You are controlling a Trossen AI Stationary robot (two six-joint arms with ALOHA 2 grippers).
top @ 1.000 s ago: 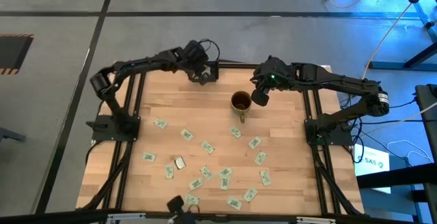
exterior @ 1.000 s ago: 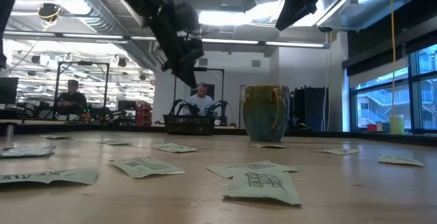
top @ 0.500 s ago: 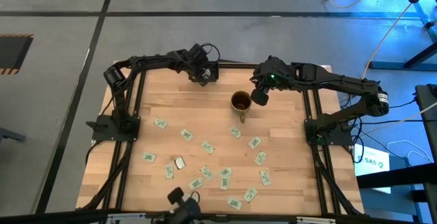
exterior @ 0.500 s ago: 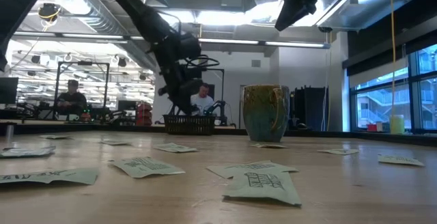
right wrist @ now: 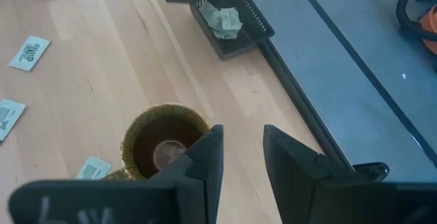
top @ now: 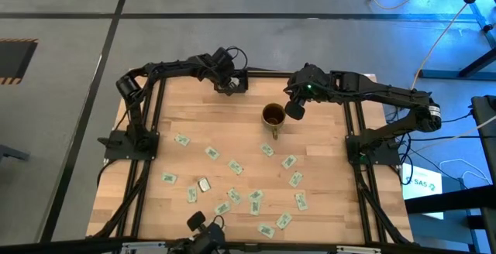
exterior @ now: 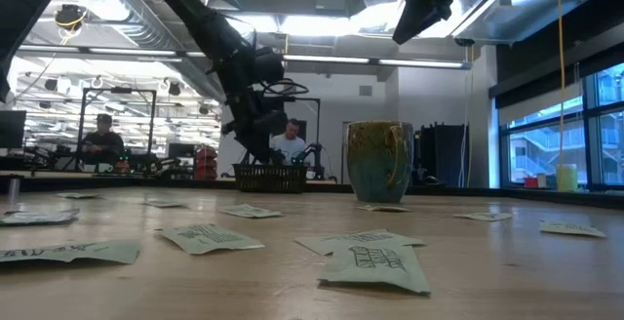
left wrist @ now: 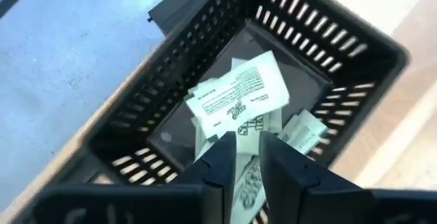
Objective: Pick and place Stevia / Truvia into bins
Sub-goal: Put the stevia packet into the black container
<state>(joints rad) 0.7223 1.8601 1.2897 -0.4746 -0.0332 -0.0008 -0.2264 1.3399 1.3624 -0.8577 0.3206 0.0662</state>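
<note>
Left gripper (left wrist: 247, 150), fingers slightly parted and holding nothing, poised directly over the black slatted tray (left wrist: 321, 33) at the table's far edge, where a sachet (left wrist: 239, 94) lies tilted atop several others in the tray. Right gripper (right wrist: 239, 152), fingers spread and empty, hovering just beside the brown-gold mug (top: 273, 116), whose dark interior shows a pale round patch at the bottom. Many further sachets, e.g. (top: 288, 162), lie scattered flat over the near half of the wooden table (top: 325, 138), well apart from the tray; two seated persons (exterior: 288, 141) appear in the room beyond.
</note>
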